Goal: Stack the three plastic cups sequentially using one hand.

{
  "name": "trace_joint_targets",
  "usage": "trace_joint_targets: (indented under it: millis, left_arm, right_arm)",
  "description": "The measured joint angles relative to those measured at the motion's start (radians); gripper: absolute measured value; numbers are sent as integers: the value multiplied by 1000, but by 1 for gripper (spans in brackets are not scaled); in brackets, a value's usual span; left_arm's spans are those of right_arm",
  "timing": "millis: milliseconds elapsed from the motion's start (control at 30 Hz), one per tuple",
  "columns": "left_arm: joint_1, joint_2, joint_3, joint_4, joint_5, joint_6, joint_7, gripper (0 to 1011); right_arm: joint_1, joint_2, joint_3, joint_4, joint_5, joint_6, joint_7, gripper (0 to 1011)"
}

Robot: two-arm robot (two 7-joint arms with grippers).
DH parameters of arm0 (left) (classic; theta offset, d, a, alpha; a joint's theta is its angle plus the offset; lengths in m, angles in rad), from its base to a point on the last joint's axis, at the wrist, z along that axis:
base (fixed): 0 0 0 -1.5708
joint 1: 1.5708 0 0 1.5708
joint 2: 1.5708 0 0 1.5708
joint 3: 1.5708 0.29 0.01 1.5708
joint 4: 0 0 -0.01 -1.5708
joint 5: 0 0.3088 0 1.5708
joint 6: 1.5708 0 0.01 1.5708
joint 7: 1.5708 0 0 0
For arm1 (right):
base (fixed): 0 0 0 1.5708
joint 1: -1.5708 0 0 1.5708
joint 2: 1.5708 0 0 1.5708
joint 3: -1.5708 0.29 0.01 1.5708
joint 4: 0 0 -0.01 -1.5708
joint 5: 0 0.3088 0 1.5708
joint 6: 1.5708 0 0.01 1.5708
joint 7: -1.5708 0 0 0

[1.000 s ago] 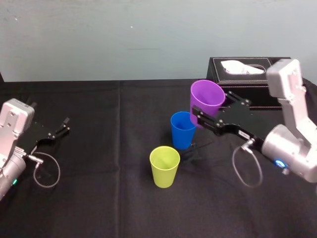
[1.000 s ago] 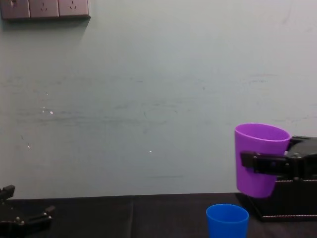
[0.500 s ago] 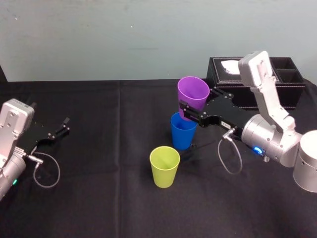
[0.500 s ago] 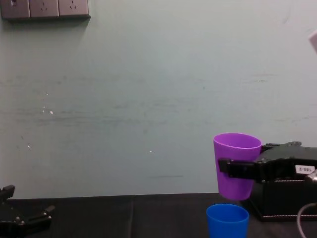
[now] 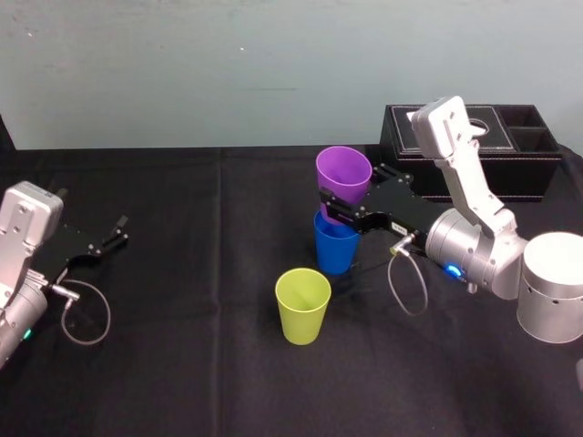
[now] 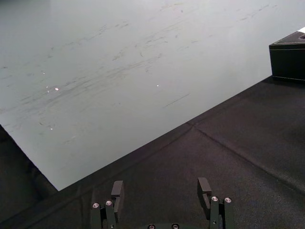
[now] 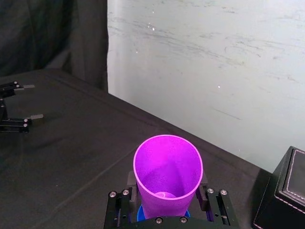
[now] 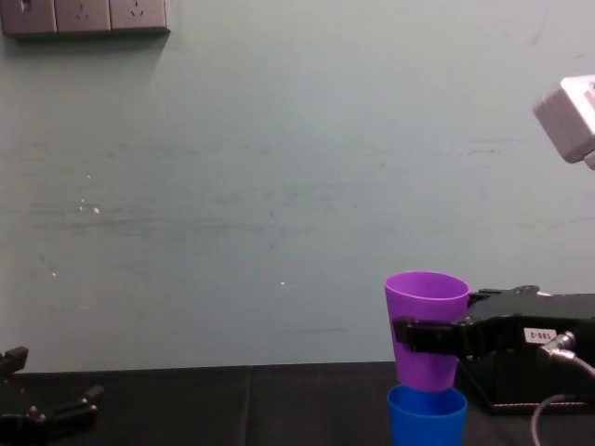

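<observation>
My right gripper (image 5: 333, 206) is shut on the purple cup (image 5: 343, 176), one finger on each side of it. It holds the cup upright right over the blue cup (image 5: 334, 246). In the chest view the purple cup (image 8: 426, 321) has its base at the rim of the blue cup (image 8: 426, 420). From the right wrist, the purple cup (image 7: 167, 171) stands between the fingers (image 7: 121, 201), with a sliver of the blue cup (image 7: 141, 214) beneath it. The yellow-green cup (image 5: 302, 304) stands alone, nearer me and slightly to the left. My left gripper (image 5: 114, 234) rests open at the far left of the table.
A black tissue box (image 5: 474, 146) stands at the back right, behind my right arm. A black cloth (image 5: 200, 364) covers the table. The left gripper (image 6: 160, 191) has bare cloth in front of it. A pale wall (image 8: 279, 186) rises behind the table.
My right gripper has carried the purple cup to the left and downward, from beside the tissue box to right over the blue cup. The left arm has not moved.
</observation>
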Motion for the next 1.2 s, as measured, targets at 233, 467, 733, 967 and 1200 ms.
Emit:
trace_joint_targets:
  millis: [233, 467, 733, 967, 1200]
  left_arm:
    - [0, 0, 0, 0, 0, 0, 0, 1010]
    - [0, 0, 0, 0, 0, 0, 0, 1010]
    - [0, 0, 0, 0, 0, 0, 0, 1010]
    - [0, 0, 0, 0, 0, 0, 0, 1010]
    - [0, 0, 0, 0, 0, 0, 0, 1010]
  right_arm:
    - [2, -8, 0, 13, -10, 1, 0, 722]
    - [-1, -11, 2, 20, -19, 0, 2, 722]
    - [-2, -14, 3, 28, -25, -2, 10, 722]
    - [-8, -17, 3, 34, -28, -4, 15, 722]
    - [-12, -21, 2, 46, -31, -9, 17, 722]
